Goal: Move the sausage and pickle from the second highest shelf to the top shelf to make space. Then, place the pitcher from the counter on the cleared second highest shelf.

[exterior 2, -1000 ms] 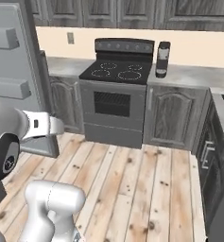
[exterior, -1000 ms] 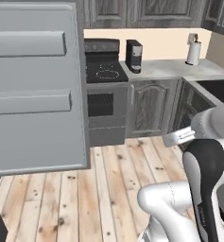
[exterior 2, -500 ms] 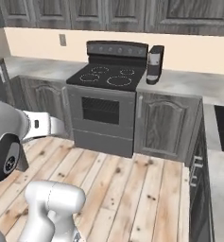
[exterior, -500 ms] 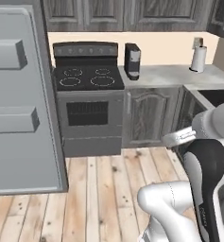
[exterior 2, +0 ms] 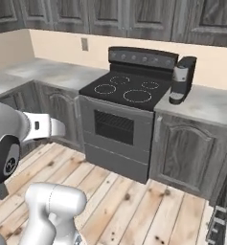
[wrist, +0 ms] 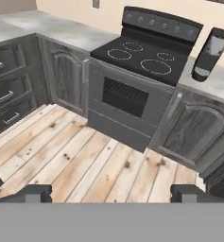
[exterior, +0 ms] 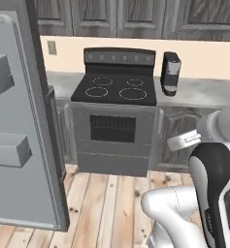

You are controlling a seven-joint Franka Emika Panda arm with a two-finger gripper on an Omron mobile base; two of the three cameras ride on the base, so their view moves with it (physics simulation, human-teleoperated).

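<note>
- Fingers stand spread as wide as they go, two dark tips far apart at the bottom of my hand view, holding nothing and touching nothing, hanging over the wood floor.
- Fridge door hangs open at my left; swinging the arm that way could clip it, I judge.
- Stove sits dead ahead between stretches of bench, so driving on risks bumping it.
- Coffee machine stands beside the stove.
- Sausage, pickle and pitcher: I cannot see them from here.
</note>
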